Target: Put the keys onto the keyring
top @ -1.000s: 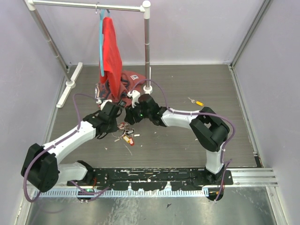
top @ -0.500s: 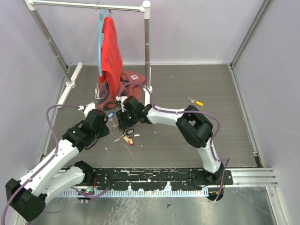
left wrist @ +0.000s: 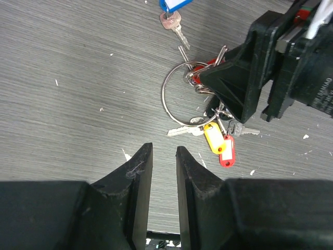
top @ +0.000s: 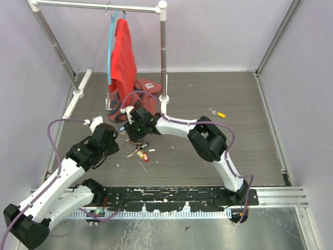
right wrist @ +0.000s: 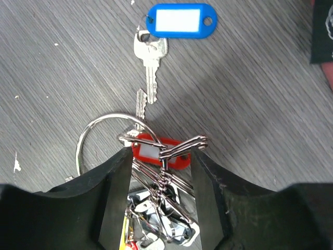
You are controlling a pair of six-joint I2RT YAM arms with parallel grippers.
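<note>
The left pincer [left wrist: 163,151], slightly parted and empty, hovers beside the right pincer [right wrist: 162,153], whose jaws straddle (clamped or not, I cannot tell) the tagged keys [left wrist: 214,136] seemingly already on the keyring [right wrist: 111,115] left of mid-surface, leaving the blue-tagged key [right wrist: 150,57] apparently unthreaded.

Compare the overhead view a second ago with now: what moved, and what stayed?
The left gripper pulled back from the keys, leftward and toward its base; its jaws stand apart, empty. The right gripper slid left and now straddles the bunch at the keyring. The bunch, the yellow-tagged key at far right and the red cloth stayed put.
</note>
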